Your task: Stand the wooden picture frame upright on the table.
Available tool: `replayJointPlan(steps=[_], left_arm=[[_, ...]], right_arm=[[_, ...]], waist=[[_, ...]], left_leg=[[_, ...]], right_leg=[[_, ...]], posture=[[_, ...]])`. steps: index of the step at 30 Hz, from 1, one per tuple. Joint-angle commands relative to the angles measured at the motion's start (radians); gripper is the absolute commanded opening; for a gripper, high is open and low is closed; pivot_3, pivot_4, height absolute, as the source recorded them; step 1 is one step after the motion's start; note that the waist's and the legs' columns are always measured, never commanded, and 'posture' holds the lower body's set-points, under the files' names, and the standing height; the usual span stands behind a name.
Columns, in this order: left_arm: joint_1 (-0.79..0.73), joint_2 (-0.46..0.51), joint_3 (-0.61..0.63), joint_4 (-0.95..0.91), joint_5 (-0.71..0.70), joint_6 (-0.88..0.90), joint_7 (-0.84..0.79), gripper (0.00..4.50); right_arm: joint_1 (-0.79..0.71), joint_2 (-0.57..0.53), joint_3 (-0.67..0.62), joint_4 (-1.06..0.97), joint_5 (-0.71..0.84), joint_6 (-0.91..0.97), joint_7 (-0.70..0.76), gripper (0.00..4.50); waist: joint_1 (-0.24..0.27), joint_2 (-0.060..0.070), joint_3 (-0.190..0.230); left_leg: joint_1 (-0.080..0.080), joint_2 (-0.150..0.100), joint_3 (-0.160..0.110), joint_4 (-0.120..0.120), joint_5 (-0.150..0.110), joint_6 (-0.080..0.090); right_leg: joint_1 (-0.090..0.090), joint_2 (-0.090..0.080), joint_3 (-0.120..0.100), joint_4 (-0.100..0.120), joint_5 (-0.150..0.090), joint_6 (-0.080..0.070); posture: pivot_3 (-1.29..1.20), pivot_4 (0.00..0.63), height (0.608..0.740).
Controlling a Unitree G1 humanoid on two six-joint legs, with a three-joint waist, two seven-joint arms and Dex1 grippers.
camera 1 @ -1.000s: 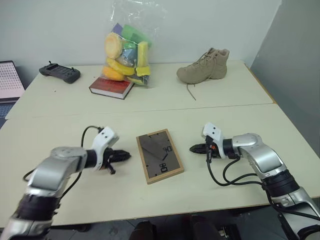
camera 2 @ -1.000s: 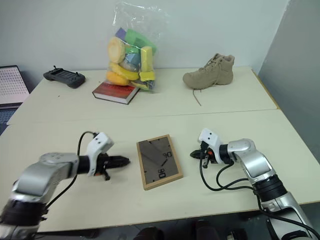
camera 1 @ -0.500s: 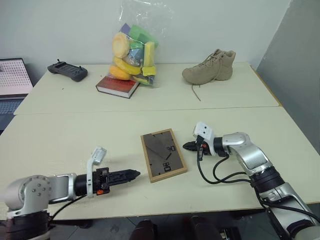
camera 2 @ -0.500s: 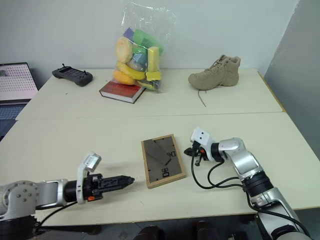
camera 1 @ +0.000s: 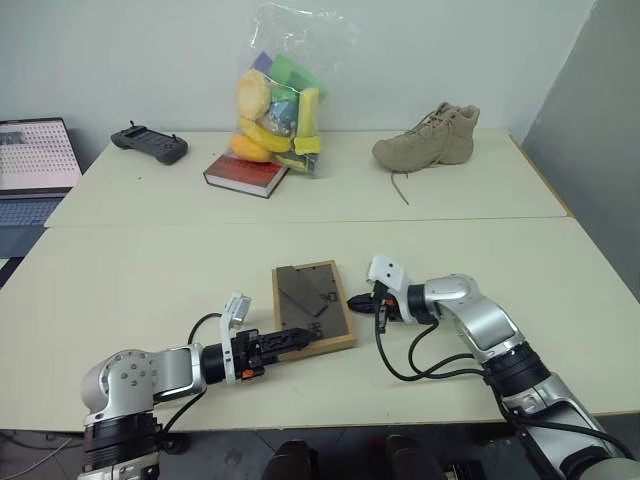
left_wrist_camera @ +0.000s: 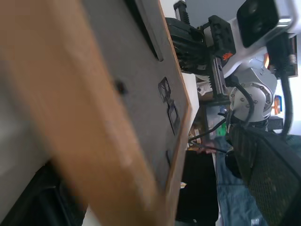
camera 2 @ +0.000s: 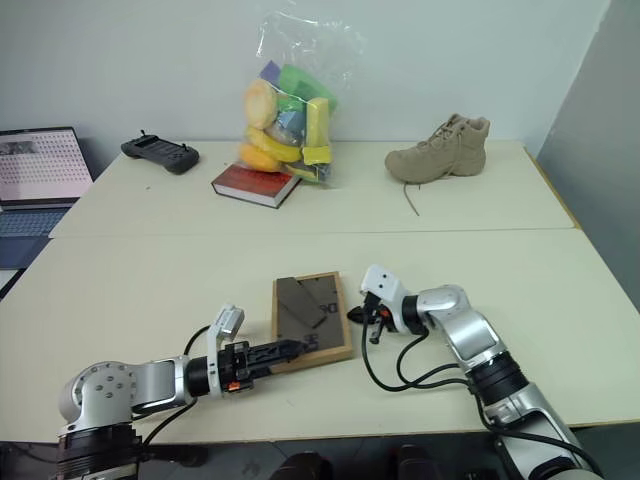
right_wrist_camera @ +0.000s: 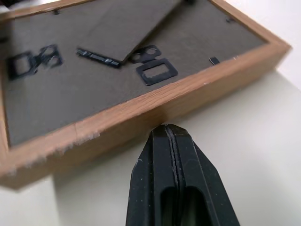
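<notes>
Pale cream table (camera 1: 150,270), two sections joined at a seam, against a plain wall. Lying flat near the front edge, back panel up: wooden picture frame (camera 1: 311,305), clips and folded stand showing.

Left gripper (camera 1: 300,339) low at the frame's near-left corner, fingers spread, one above and one seemingly below the wooden edge in the wrist view; not yet clamped. Right gripper (camera 1: 353,302) pressed together, tip just beside the opposite long edge, possibly touching.

Judged step: catching the edge to tip the frame up. Best done by sliding the lower finger well under, closing firmly, lifting slowly while bracing with the shut tip against sliding. Risks: skidding flat, or slipping from a shallow corner hold.
</notes>
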Motion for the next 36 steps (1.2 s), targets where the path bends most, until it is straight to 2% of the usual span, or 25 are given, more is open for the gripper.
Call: replayJointPlan(steps=[1,4,16,20,25,28,32,36], left_arm=[[0.014,-0.008,-0.034,0.036,0.038,-0.009,0.038,4.50],[0.021,0.011,0.003,0.037,0.009,0.001,0.019,4.02],[0.022,0.043,0.089,-0.019,-0.130,0.057,0.042,1.46],[-0.057,0.031,0.109,-0.019,-0.107,0.031,0.101,1.36],[-0.148,0.065,0.058,-0.067,-0.108,-0.039,0.070,1.36],[-0.180,0.094,-0.012,-0.108,-0.074,-0.107,0.030,1.36],[-0.227,0.128,-0.082,-0.124,-0.037,-0.199,-0.021,1.36],[-0.273,0.154,-0.120,-0.114,-0.014,-0.255,-0.057,1.36]], right_arm=[[-0.015,-0.008,-0.013,-0.028,0.001,-0.005,-0.006,0.00],[-0.008,-0.025,-0.023,-0.006,-0.007,-0.016,-0.014,0.00],[0.017,-0.084,-0.075,0.026,-0.010,-0.060,-0.051,0.00],[-0.047,-0.112,-0.177,0.018,0.047,-0.029,-0.058,0.00],[-0.188,-0.098,-0.338,-0.066,0.295,0.251,-0.004,0.97],[-0.255,-0.085,-0.363,-0.098,0.387,0.347,0.017,1.64],[-0.337,-0.026,-0.348,-0.073,0.417,0.367,-0.009,2.54],[-0.388,0.025,-0.270,0.035,0.340,0.259,-0.016,3.53]], waist=[[0.001,0.000,0.000],[-0.001,0.000,0.000],[-0.023,-0.001,0.001],[-0.019,-0.002,0.002],[-0.025,-0.003,0.003],[-0.028,-0.003,0.003],[-0.030,-0.003,0.003],[-0.030,-0.003,0.003]], left_leg=[[0.000,0.000,0.000,0.000,0.000,0.000],[0.000,0.000,0.000,0.000,0.000,0.000],[-0.001,0.001,0.000,-0.002,0.000,0.000],[-0.001,0.001,-0.001,-0.002,0.000,0.000],[-0.002,0.001,0.000,-0.002,0.000,-0.001],[-0.003,0.001,-0.001,-0.002,0.001,-0.001],[-0.003,0.001,0.000,-0.002,0.001,-0.001],[-0.003,0.001,0.000,-0.002,0.000,-0.001]], right_leg=[[0.000,0.000,0.000,0.000,0.000,0.000],[0.000,0.000,0.000,0.000,0.000,0.000],[-0.002,0.001,0.000,0.000,0.000,0.000],[-0.002,0.000,-0.001,0.000,0.000,0.000],[-0.002,0.001,0.000,-0.001,0.000,0.000],[-0.003,0.001,-0.001,-0.001,0.000,0.000],[-0.003,0.001,0.000,-0.002,0.000,0.000],[-0.003,0.001,0.000,-0.001,0.000,0.000]], posture=[[0.00,0.150,0.740],[0.00,0.150,0.740],[0.00,0.150,0.740],[0.00,0.150,0.740],[0.00,0.150,0.740],[0.00,0.150,0.740],[0.00,0.150,0.740],[0.00,0.150,0.740]])
